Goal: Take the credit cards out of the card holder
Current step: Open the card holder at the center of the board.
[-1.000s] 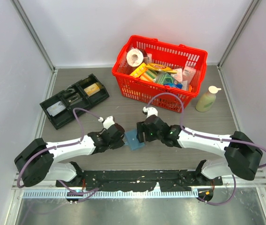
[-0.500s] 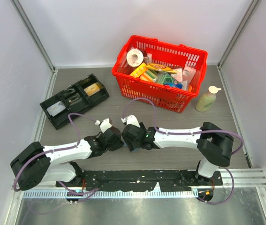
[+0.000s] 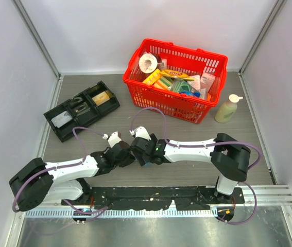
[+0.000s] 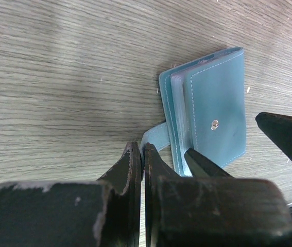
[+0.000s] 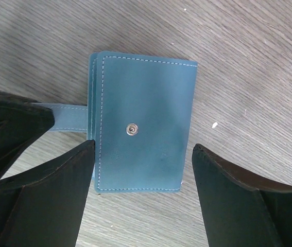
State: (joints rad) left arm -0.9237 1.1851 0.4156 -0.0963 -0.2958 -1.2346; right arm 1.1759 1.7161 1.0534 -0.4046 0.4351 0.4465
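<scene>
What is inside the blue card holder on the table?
The card holder lies folded shut on the table. Only the edges of its inner leaves show along one side. Any cards inside are hidden by its cover.

Matt blue leather-look card holder [image 5: 151,98], white stitching [image 5: 146,59], shiny metal snap [image 5: 131,129], matt grey wood-grain table [image 5: 248,62]

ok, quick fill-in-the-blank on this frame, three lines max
The card holder lies folded ___, snap stud facing up.
The right gripper is ___, its jaws straddling the card holder.
The left gripper is pinched shut on the card holder's ___.
Missing words: shut; open; strap
</scene>
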